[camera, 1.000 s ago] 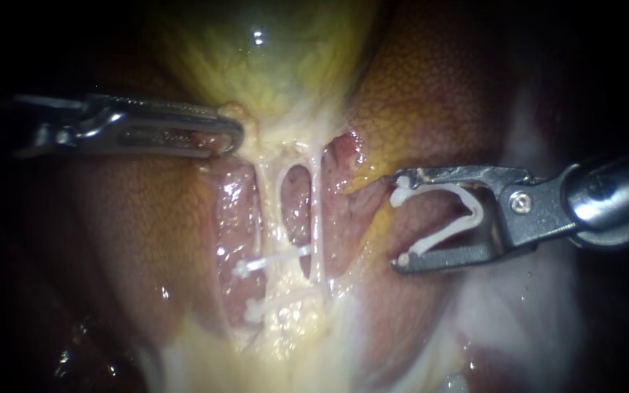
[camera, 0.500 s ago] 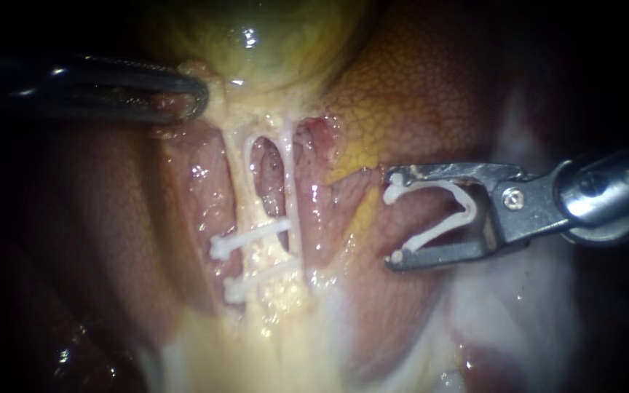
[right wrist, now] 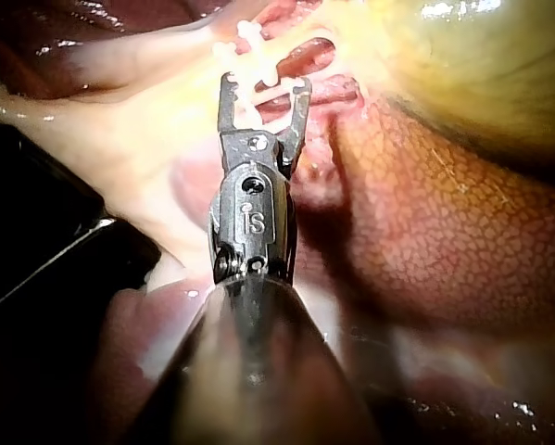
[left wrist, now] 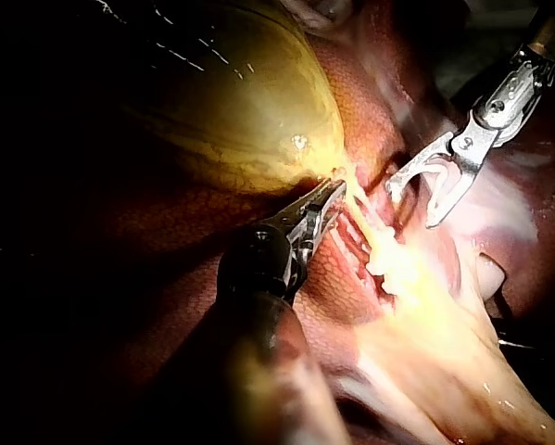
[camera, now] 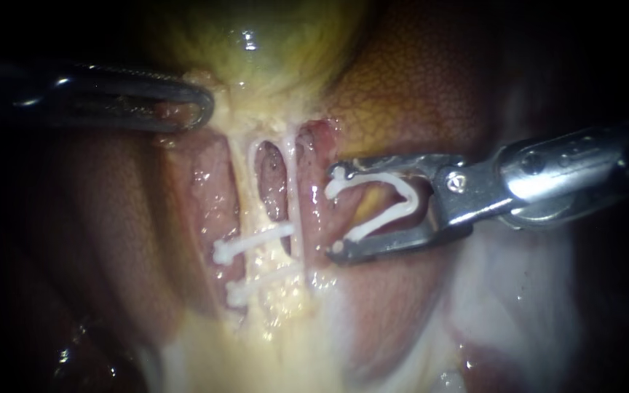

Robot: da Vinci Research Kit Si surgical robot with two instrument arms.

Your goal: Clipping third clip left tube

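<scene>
On the endoscope, my left instrument (camera: 191, 109) is clamped on the gallbladder (camera: 256, 44) just above the left tube (camera: 244, 182). Two clips (camera: 252, 242) cross that tube lower down. My right instrument (camera: 336, 211), jaws wide around a loaded clip (camera: 402, 188), waits right of the tube, apart. The left wrist view shows that same clamp. In the right wrist view, the tube lies close ahead of the spread jaws.
</scene>
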